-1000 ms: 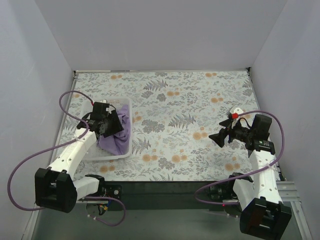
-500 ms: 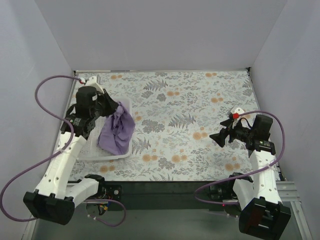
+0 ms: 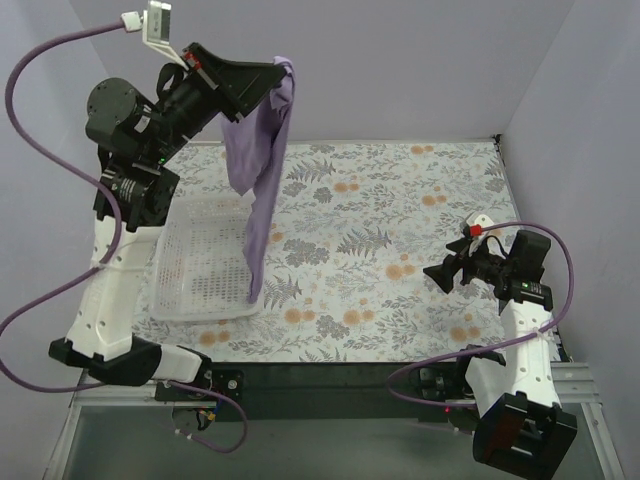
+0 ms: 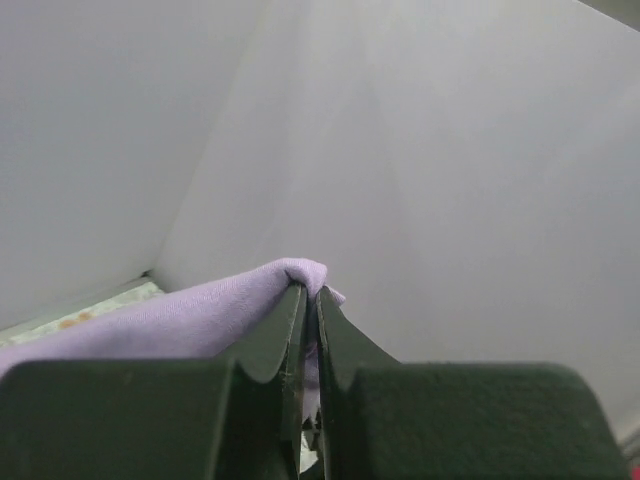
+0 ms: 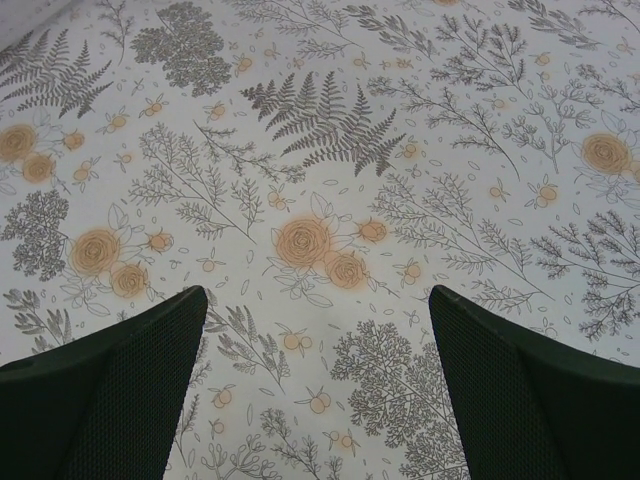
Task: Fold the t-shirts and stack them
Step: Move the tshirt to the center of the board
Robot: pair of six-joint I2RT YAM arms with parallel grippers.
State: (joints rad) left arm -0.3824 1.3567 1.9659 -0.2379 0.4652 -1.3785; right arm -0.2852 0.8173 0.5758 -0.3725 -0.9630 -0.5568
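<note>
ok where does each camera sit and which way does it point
Top: above and behind the arms, looking down on the table; both arms show, left gripper holding the shirt up by the basket, right gripper open.
Left wrist: on that arm, looks along its shut fingers at a wall; shirt pinched between them.
Right wrist: on that arm, looks down at the table between its open fingers.
Shared: top and left wrist show the shirt; top and right wrist the table.
</note>
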